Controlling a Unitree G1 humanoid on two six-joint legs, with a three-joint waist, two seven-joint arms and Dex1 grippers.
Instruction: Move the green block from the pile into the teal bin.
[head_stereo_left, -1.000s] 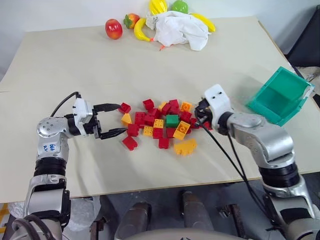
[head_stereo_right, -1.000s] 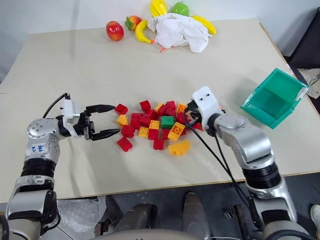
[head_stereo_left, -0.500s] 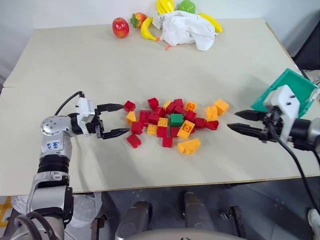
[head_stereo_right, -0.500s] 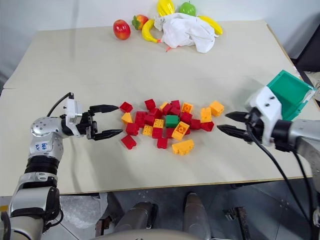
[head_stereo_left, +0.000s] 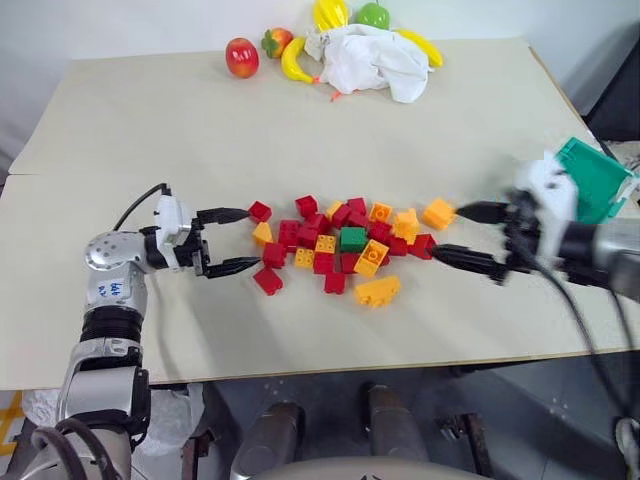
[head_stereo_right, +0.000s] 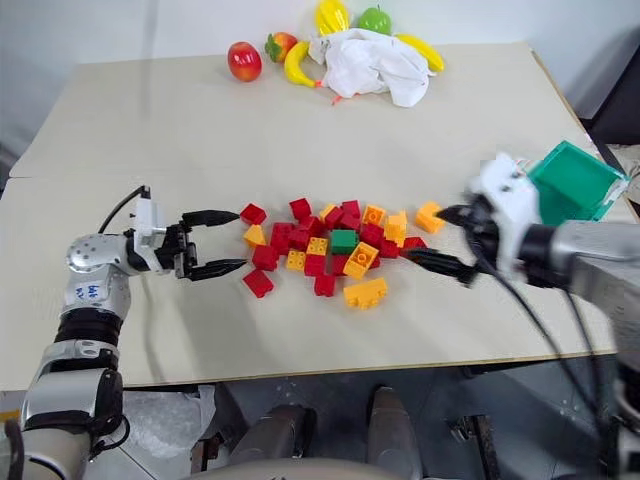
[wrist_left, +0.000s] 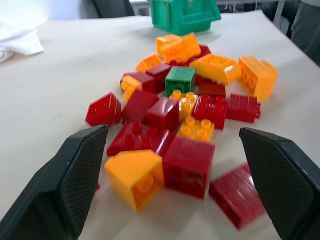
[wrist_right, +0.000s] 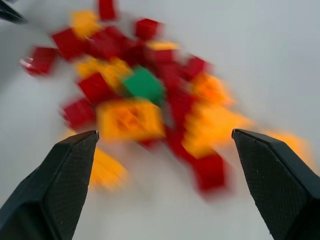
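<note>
The beige rectangular table fills mid-frame. At the right edge tilts the teal plastic bin. The scattered pile of red and orange-yellow studded bricks lies centre, the small square green block within it. Flanking the pile, left gripper and right gripper gape wide, empty.

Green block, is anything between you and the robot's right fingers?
Yes. The green block sits mid-pile, with red and orange-yellow bricks packed around it. Between it and the open right gripper lie several of them, like the red brick and orange brick. From above, nothing covers it.
</note>
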